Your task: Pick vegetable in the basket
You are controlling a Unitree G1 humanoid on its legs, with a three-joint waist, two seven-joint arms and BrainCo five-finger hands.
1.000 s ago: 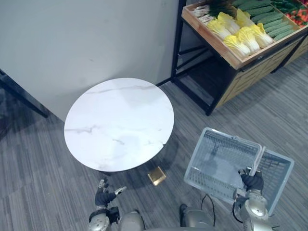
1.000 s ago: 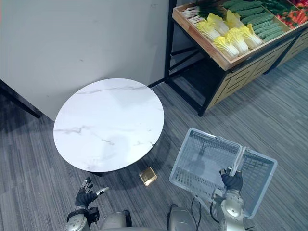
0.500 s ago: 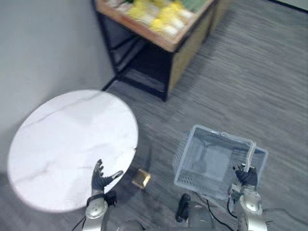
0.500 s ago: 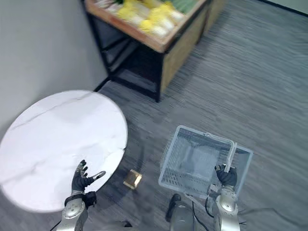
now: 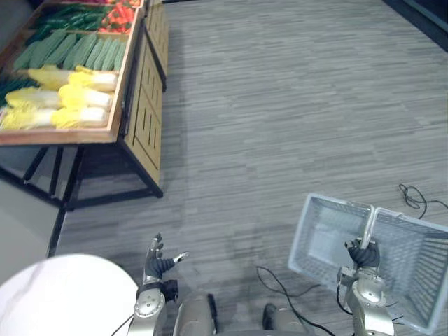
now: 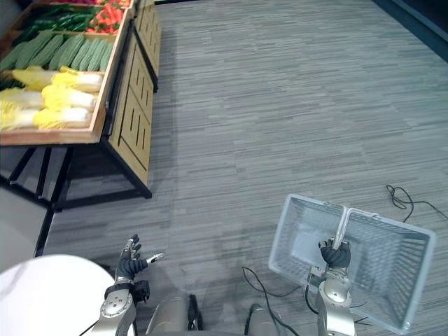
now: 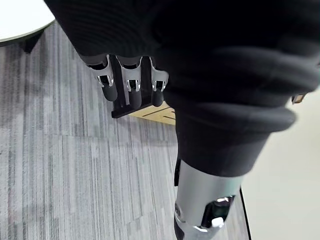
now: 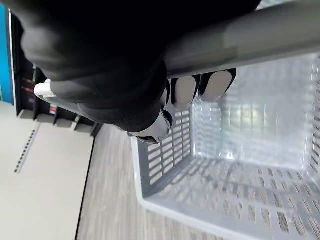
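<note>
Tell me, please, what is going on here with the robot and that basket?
The robot's right hand has its fingers curled round the handle of a grey plastic basket, which is empty. Its left hand is open and holds nothing, near a round white table. The wooden produce stand with yellow cabbages and cucumbers stands apart across the floor, so no vegetable has been picked yet.

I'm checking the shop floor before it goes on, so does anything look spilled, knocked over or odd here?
Nothing stands out. The basket hangs empty by its handle from the right hand, the vegetables lie in tidy rows in the stand's tray, and the left hand is open, holding nothing.
</note>
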